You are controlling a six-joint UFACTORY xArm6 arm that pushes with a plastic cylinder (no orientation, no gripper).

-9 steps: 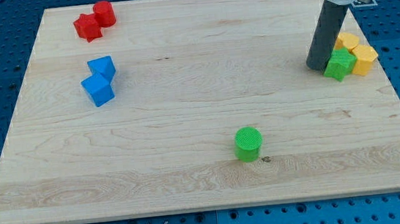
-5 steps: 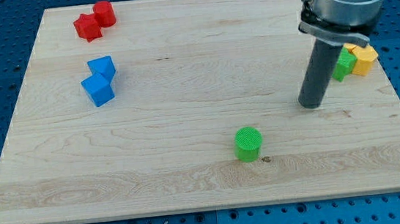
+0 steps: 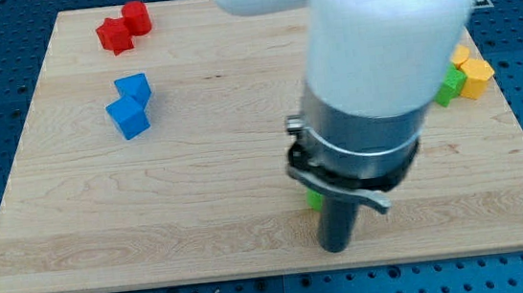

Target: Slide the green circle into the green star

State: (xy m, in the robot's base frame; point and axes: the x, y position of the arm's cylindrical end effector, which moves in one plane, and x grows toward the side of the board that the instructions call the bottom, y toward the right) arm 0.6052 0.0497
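claw absent: rod only, my tip (image 3: 336,248) on table (image 3: 77,232) just below green circle (image 3: 313,198), mostly hidden behind arm; green star (image 3: 447,85) far upper right, likely lining up push.

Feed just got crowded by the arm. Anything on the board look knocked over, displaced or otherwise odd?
Nothing looks damaged or toppled. The only oddity is the view: my arm covers the green circle, leaving just a sliver visible at my rod's left edge. My tip sits near the board's bottom edge, just below that sliver. The green star is partly hidden too.
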